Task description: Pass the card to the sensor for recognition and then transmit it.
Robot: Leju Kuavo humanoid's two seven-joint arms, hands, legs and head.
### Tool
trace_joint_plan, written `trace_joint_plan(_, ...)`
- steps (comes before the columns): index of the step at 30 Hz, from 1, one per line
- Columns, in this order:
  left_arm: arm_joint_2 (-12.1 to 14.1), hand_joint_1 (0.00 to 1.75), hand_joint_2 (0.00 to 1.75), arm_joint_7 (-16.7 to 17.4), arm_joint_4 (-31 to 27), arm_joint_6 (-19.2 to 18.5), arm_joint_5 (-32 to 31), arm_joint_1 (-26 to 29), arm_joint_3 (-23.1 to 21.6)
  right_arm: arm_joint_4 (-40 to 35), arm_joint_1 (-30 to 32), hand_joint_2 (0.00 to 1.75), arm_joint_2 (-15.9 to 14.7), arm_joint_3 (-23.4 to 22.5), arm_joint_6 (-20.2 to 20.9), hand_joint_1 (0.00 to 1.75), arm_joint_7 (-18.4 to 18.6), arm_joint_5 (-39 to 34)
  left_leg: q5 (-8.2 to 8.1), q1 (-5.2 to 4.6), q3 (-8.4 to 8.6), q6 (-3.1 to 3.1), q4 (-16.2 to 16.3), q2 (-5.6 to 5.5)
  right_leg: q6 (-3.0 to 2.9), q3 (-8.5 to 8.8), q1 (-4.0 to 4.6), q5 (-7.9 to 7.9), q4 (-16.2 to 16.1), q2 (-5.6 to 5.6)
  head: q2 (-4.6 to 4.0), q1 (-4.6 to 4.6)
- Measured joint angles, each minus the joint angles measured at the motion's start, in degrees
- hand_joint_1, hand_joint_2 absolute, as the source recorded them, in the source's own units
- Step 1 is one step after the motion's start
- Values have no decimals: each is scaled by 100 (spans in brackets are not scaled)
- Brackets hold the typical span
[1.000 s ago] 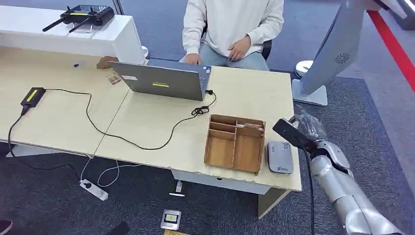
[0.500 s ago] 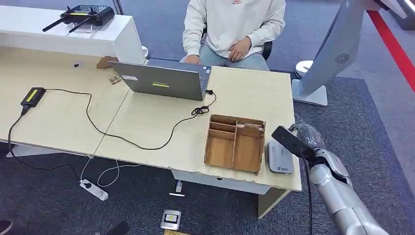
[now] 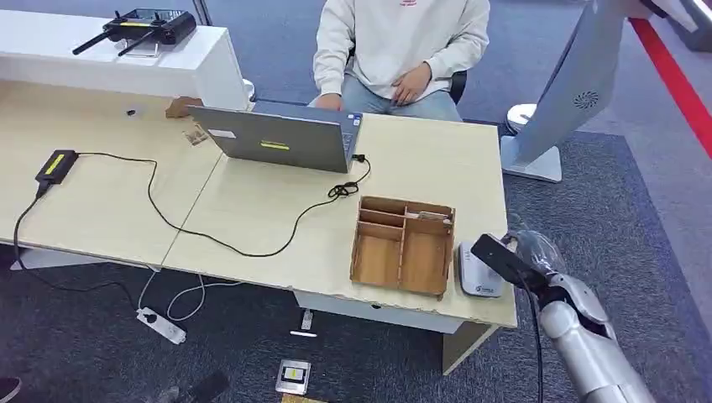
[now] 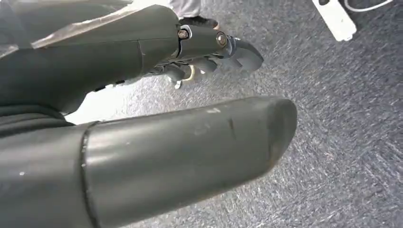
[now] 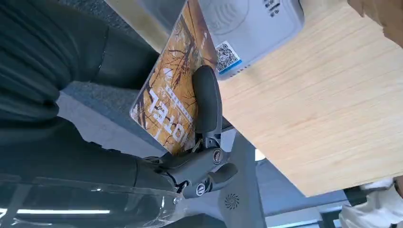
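On the far left the left robot hand hangs over the carpeted floor with its fingers extended and nothing in them, so it plays no part here. Moving right across the counter, a laptop with its trailing cable sits in front of a seated person, then comes the wooden organizer, and just off its right side the grey card sensor near the counter's front right corner. Further right, the right robot hand is clamped on the card, an orange hotel-style key card pinched between the thumb and darker fingers, with its free edge hanging just over the sensor's near edge. The main risk, as I judge it, is a failed read: the card is held at a tilt rather than flat, and only its corner overlaps the reader's face (the printed symbol lies further in), so it may not register. The pinch looks shallow, and a knock against the sensor's edge could twist or drop the card to the floor. A hard push could also slide the light sensor into the organizer, or off the nearby edge.
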Motion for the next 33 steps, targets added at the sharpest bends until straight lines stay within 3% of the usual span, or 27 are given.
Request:
trace_joint_plan(20,-33,0,0,31,-11,111,-131,-85,-339,-512,258,175,-88,74,428,175,282,278,0,0,1,0,0,4,0,0,0,0,0,0,0,-2)
trace_joint_plan(26,-57,0,0,31,-13,164,-149,-85,-422,-619,267,175,-105,68,323,175,284,214,0,-1,0,0,0,3,0,1,-1,1,0,0,0,0)
trace_joint_plan(33,-68,0,0,-7,-13,197,-170,-86,-496,-949,53,175,-164,-313,-24,175,-20,-527,0,-2,1,0,0,3,0,2,-2,2,0,0,0,0)
